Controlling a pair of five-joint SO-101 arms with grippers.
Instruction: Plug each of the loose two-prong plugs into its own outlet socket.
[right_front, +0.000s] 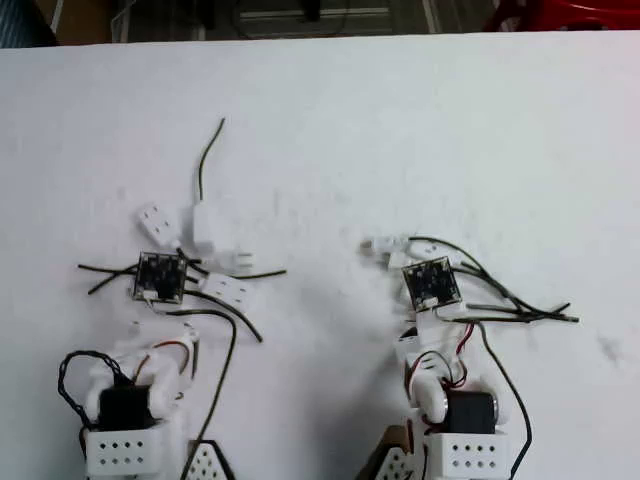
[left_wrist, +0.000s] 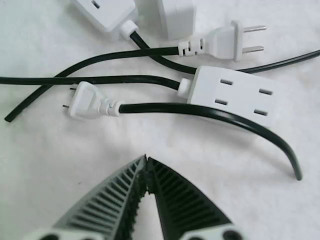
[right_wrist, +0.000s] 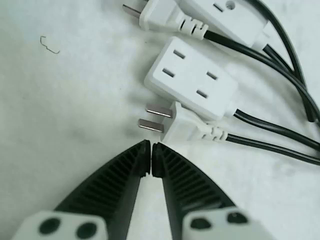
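Seen from above, the left wrist board (right_front: 160, 277) covers my left pincer's tips. That left pincer (left_wrist: 146, 172) is closed and empty. The near plug (left_wrist: 86, 101) lies apart ahead of it, and the far plug (right_front: 237, 262) sits at three o'clock of the board. My right pincer (right_wrist: 151, 159) is closed and empty too, with the right plug (right_wrist: 176, 124) just beyond its tips, beside an outlet socket (right_wrist: 192, 77).

Bright even light, faint soft shadows
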